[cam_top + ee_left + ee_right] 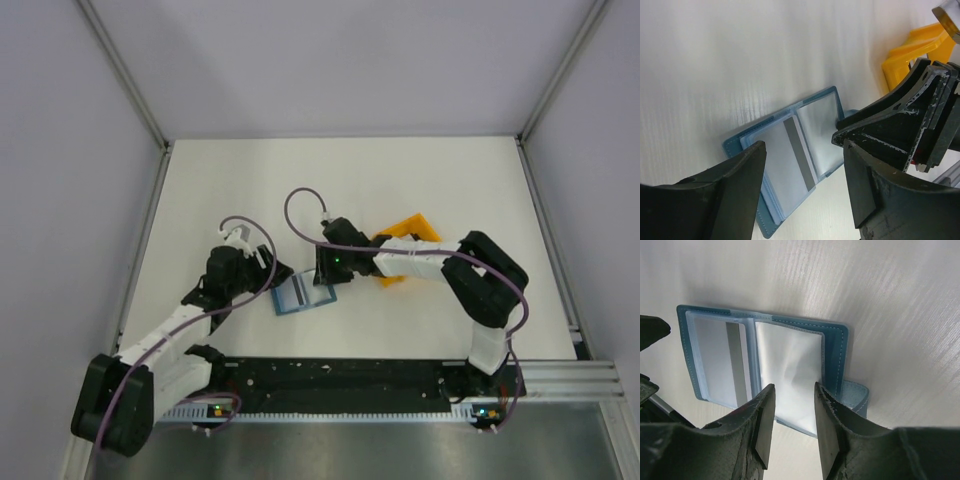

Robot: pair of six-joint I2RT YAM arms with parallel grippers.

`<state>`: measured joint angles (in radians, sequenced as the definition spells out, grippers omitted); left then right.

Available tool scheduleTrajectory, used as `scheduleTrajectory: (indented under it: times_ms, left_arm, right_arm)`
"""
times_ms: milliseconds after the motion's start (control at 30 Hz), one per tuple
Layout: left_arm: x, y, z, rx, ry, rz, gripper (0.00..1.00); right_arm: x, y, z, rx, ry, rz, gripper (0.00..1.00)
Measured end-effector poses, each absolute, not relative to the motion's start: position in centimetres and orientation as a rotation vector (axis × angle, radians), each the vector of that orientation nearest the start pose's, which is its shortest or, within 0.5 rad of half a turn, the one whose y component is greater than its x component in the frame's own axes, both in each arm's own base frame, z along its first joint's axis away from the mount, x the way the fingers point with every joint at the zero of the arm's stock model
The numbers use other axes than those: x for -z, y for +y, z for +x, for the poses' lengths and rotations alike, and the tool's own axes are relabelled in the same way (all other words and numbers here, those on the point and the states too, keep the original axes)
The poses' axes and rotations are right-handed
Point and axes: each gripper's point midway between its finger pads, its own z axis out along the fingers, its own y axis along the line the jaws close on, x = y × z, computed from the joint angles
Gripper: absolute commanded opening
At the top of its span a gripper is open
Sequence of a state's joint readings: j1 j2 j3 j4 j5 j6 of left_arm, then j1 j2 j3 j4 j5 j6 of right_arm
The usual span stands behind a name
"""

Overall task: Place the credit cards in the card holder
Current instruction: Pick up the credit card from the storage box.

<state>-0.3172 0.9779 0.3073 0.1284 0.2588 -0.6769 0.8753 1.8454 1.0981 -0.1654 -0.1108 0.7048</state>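
The card holder lies open and flat on the white table, teal-blue with pale clear pockets. One credit card, pale with a grey stripe, sits in its left pocket; no other cards show. My left gripper hovers open just off the holder's left side, with nothing between its fingers. My right gripper stands open over the near edge of the right-hand pocket, holding nothing. Its black fingers cover the holder's right edge in the left wrist view.
An orange open-frame rack lies just behind the right wrist, also in the left wrist view. The holder's closing tab sticks out at its right side. Grey walls enclose the table on three sides.
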Motion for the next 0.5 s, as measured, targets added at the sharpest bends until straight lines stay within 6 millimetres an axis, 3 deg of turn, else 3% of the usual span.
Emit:
scheduleTrajectory:
  times_ms: [167, 367, 500]
  left_arm:
    - [-9.0, -16.0, 25.8, 0.867, 2.174, -0.213, 0.72]
    - [-10.1, -16.2, 26.4, 0.873, 2.147, -0.197, 0.73]
    - [-9.7, -16.6, 26.3, 0.882, 2.161, -0.189, 0.70]
  right_arm:
    - [-4.4, 36.9, 24.2, -0.795, 2.619, -0.324, 0.40]
    - [-8.7, 37.5, 24.5, -0.878, 2.514, -0.350, 0.40]
    - [-11.3, 38.0, 25.2, -0.917, 2.443, -0.354, 0.40]
